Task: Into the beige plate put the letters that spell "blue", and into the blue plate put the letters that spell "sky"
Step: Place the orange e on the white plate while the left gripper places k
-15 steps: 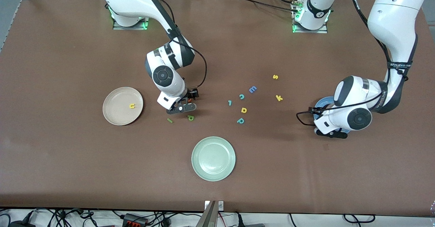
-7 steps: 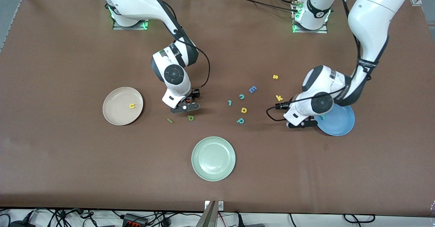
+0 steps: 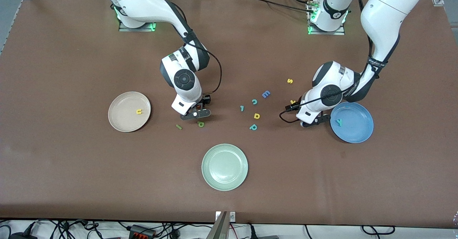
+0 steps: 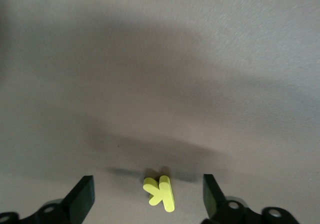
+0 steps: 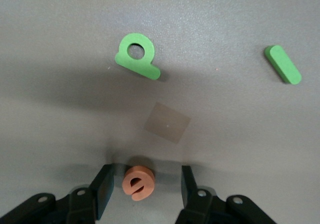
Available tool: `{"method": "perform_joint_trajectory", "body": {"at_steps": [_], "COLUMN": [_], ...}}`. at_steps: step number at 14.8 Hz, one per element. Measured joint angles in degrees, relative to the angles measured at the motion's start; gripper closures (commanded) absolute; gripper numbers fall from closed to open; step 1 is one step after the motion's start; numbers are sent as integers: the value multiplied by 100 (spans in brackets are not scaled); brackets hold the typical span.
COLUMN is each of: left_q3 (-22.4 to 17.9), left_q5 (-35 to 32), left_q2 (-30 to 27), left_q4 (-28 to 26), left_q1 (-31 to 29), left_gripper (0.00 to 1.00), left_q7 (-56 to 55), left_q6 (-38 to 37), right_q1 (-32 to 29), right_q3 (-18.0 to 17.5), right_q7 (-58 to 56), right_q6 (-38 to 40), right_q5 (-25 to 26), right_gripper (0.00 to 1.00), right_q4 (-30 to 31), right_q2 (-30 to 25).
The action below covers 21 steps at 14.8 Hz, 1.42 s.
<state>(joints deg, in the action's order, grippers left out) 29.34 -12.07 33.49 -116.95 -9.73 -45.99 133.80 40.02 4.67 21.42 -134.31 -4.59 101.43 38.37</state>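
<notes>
Two of the seven letters already in place: yellow u point(image 3: 139, 111) lying in the beige plate point(image 3: 121, 120), teal y point(image 3: 338, 122) lying in the blue plate point(image 3: 358, 131). Left on the brown counter point(image 3: 71, 167): orange e point(image 5: 138, 182), with green b point(image 5: 137, 56) near it and closer to the front camera, and green l point(image 5: 283, 64) beside the b toward the beige plate; also yellow k point(image 4: 160, 193) and yellow s point(image 3: 290, 81) near the blue plate. Right tool point(image 5: 146, 181) low over the e, released, one finger at each side with a small gap. Left tool point(image 4: 147, 194) low over the k, released wide, standing astride it. Probably easy to lose both: small, thick, matte, foam-looking pieces with flat faces. Rounded e likely to roll out or turn if pinched off centre; spread legs of the k likely to catch one finger first and twist away. Possible also to nudge the b. Smooth, shallow plates with low rims, so a high drop could bounce a letter out.
</notes>
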Motion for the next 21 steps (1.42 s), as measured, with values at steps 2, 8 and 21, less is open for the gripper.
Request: {"method": "perform_joint_trajectory", "body": {"at_steps": [2, 8, 21], "left_q3": [0, 8, 57], "left_q5": [0, 0, -3], "left_q2": [-1, -11, -165], "left_q4": [-72, -102, -95], "left_q1": [0, 2, -21], "left_gripper": [23, 49, 90], "left_q7": [-103, -186, -138], "left_q6": [75, 93, 118], "right_q1": [4, 13, -1070], "right_q3": [0, 0, 1062], "right_q7": [0, 14, -674], "right_q6": [20, 79, 1465], "right_q5": [2, -1, 17], "right_gripper": [51, 86, 86], "right_q4": [0, -43, -162], "right_q2": [12, 11, -377]}}
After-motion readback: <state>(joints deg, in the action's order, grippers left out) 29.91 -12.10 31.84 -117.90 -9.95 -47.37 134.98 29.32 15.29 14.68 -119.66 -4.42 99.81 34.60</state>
